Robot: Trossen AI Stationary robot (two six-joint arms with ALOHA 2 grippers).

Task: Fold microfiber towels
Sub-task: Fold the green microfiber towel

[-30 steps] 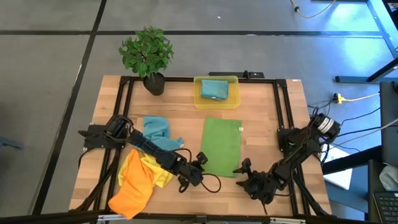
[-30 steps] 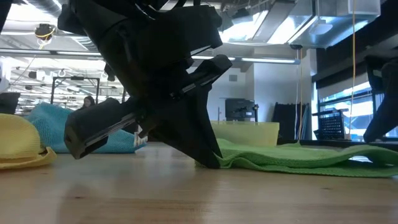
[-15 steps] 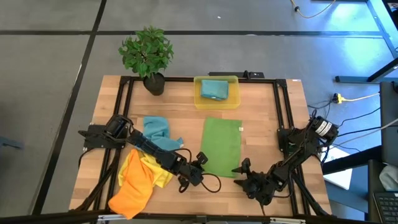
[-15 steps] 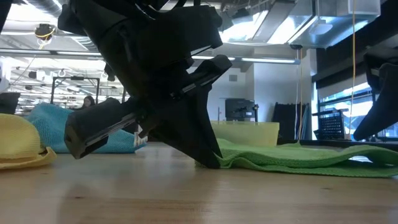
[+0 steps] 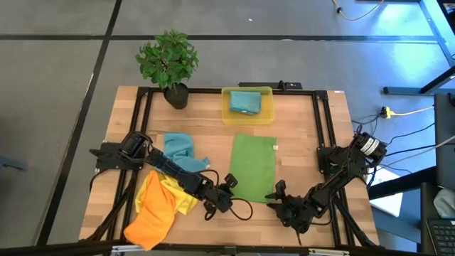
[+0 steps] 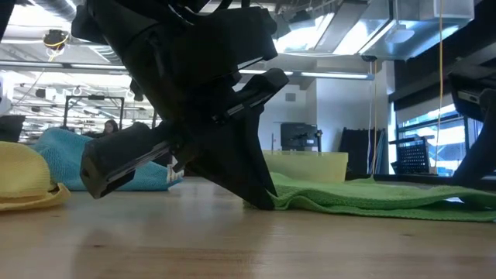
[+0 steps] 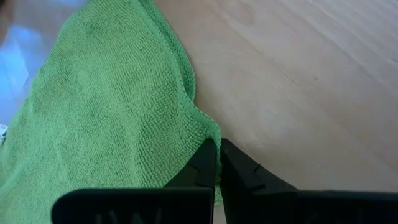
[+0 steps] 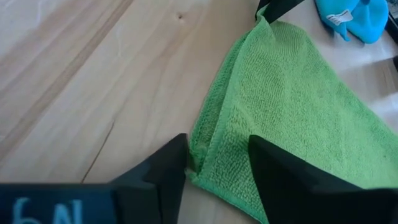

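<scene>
We are partway into folding the green towel (image 5: 253, 168), which lies flat on the wooden surface (image 5: 298, 128) with its long axis running from the near edge toward the yellow bin (image 5: 247, 104).

Our left hand (image 5: 229, 186) sits at the towel's near left corner, its fingers pressed together and pinching the cloth's edge, as the left wrist view shows. Our right hand (image 5: 279, 193) is at the near right corner. Its fingers stand apart, straddling that corner, with the towel's edge between them and not yet gripped.

From both hands the towel stretches straight ahead, away toward the bin. We judge the next move depends on this: once the right hand has its corner, both near corners can be carried forward along the long axis to meet the far edge. Each hand is nearest its own corner.

Counting the towels: one green, spread out. One teal (image 5: 179, 148), crumpled beyond the left arm. One teal (image 5: 244, 102), inside the bin. One yellow (image 5: 169, 190) and one orange (image 5: 153, 212), heaped together behind the left hand. That makes five. There is one bin and one potted plant (image 5: 168, 62).
</scene>
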